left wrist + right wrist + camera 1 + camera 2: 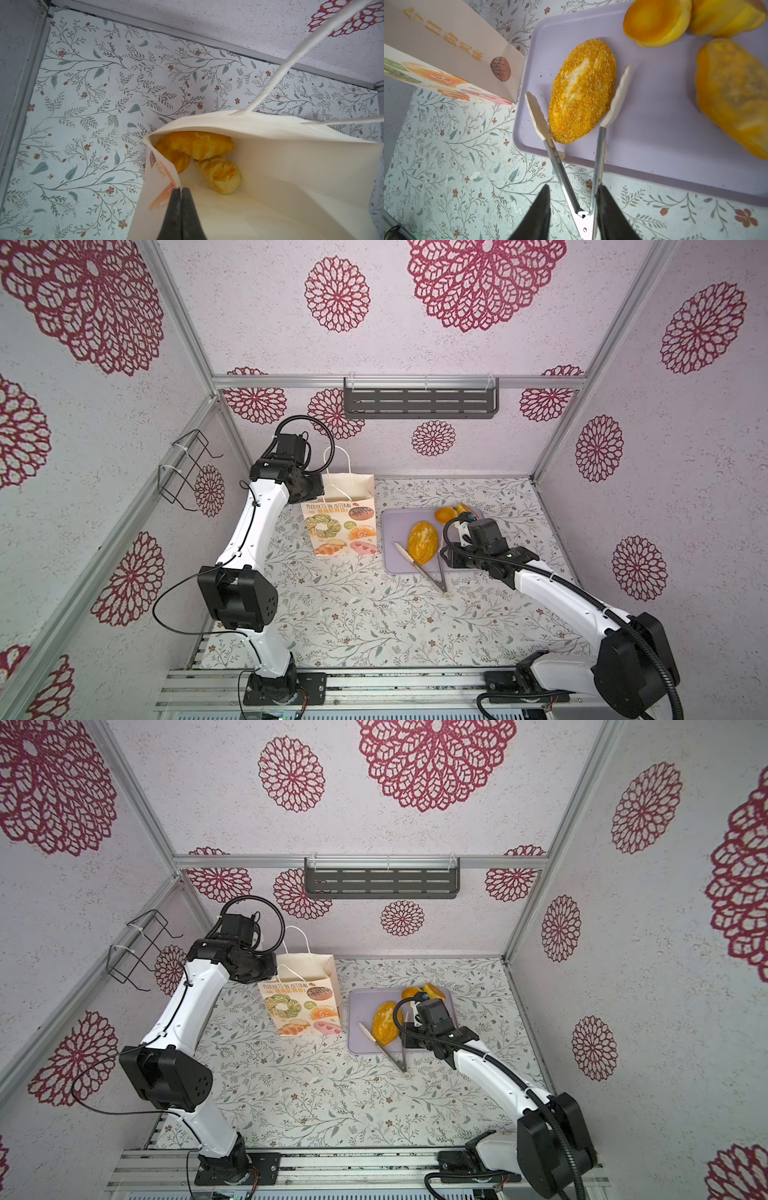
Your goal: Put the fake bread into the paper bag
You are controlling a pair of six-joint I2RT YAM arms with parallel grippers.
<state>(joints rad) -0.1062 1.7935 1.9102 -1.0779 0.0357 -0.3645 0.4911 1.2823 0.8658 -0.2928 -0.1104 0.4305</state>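
Note:
The paper bag [340, 526] stands upright left of the lilac tray [395, 564]. My left gripper [181, 189] is shut on the bag's top edge, and in the left wrist view several golden pieces of fake bread [201, 145] lie inside the bag [270, 166]. A seeded oval loaf [583, 91] lies on the tray [664, 104] between the spread white tips of metal tongs [560, 166]. My right gripper [574, 187] is open in the air above the tongs, touching nothing. A round bun [654, 20] and two more loaves [733, 91] sit further along the tray.
A dark slotted shelf [419, 402] hangs on the back wall and a black wire rack [187, 472] on the left wall. The tongs' hinge [444, 593] lies on the floral table in front of the tray. The bag's white handles [338, 460] stand up.

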